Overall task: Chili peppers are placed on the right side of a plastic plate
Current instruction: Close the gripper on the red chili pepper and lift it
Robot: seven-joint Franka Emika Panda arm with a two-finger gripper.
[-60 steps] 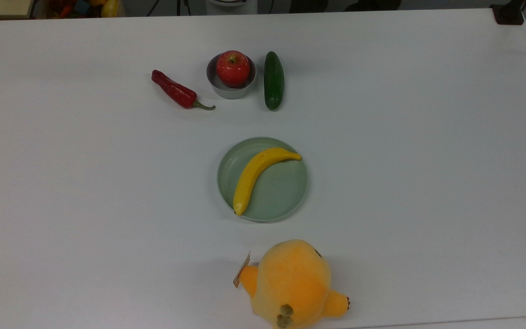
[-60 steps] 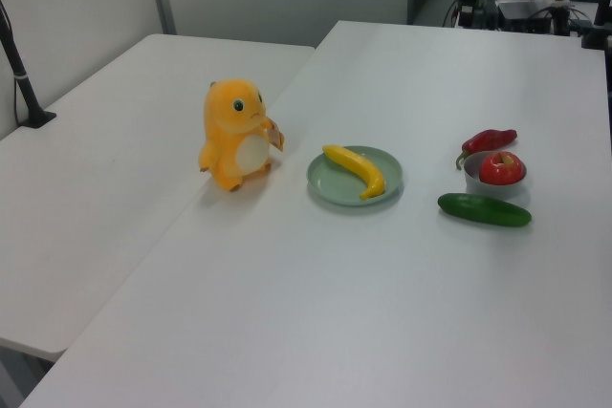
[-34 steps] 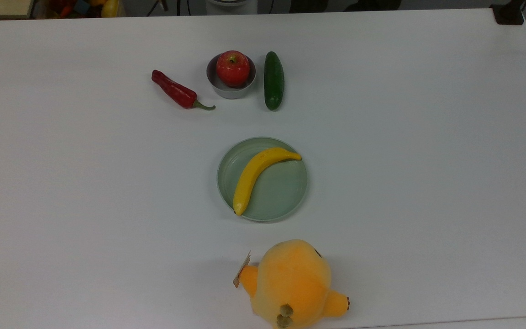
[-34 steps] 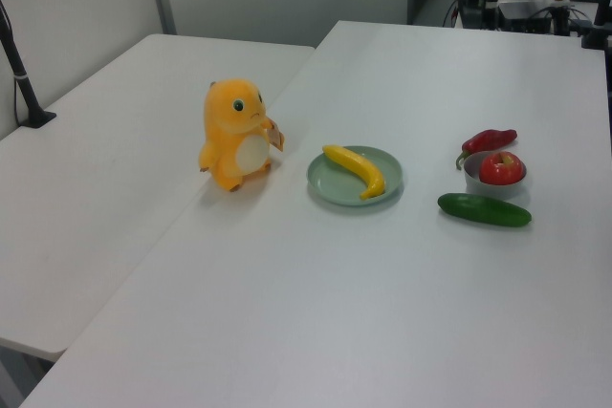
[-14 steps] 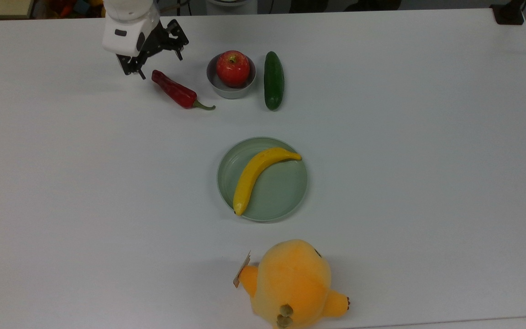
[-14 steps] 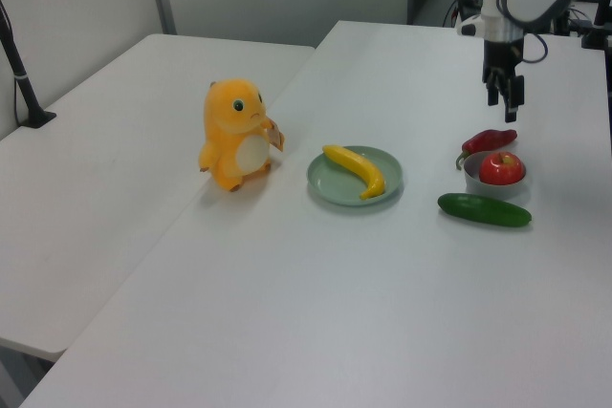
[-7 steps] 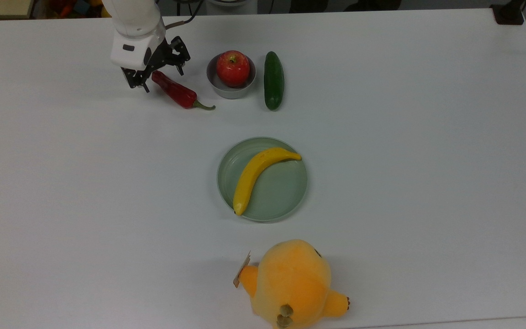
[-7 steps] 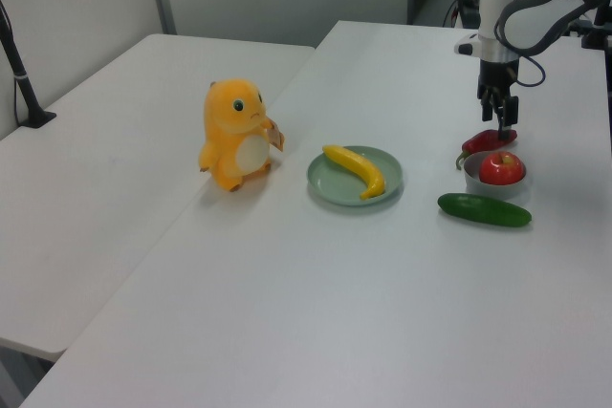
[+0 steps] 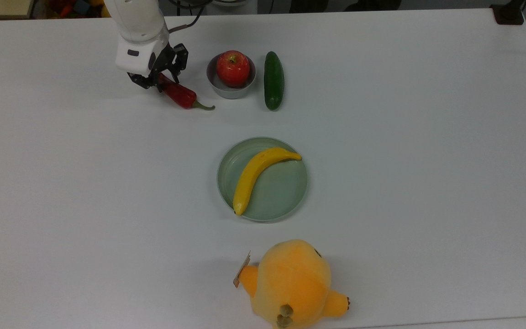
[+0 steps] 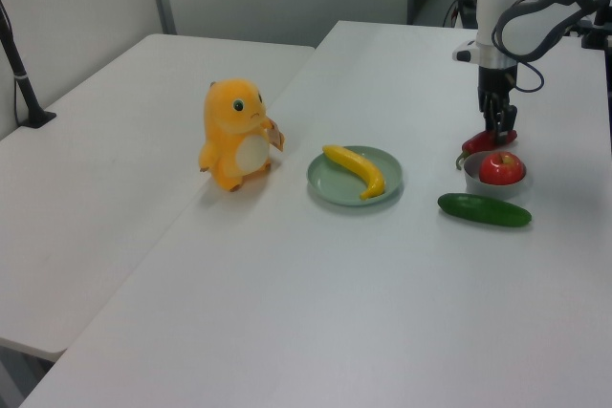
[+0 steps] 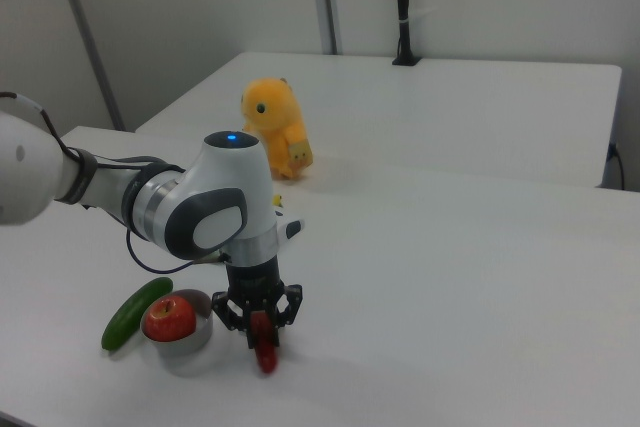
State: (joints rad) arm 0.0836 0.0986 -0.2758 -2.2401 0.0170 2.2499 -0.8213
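While the chili (image 9: 178, 94) lies on the table (image 9: 62, 183) at the top view's left, the end effector (image 9: 161, 82) straddles its stemless end, fingers spread and not yet clamped. Grasp, lift and carry all remain. Rightward, the bowl (image 9: 231, 89) with the apple (image 9: 233, 68) sits close beside. The plate (image 9: 281, 194) holds a banana (image 9: 256, 176); bare table lies on the plate's right in the top view.

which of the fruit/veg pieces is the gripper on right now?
The chili pepper: the gripper sits over its blunt end. The apple sits in the bowl, the cucumber beyond it, the banana on the plate.
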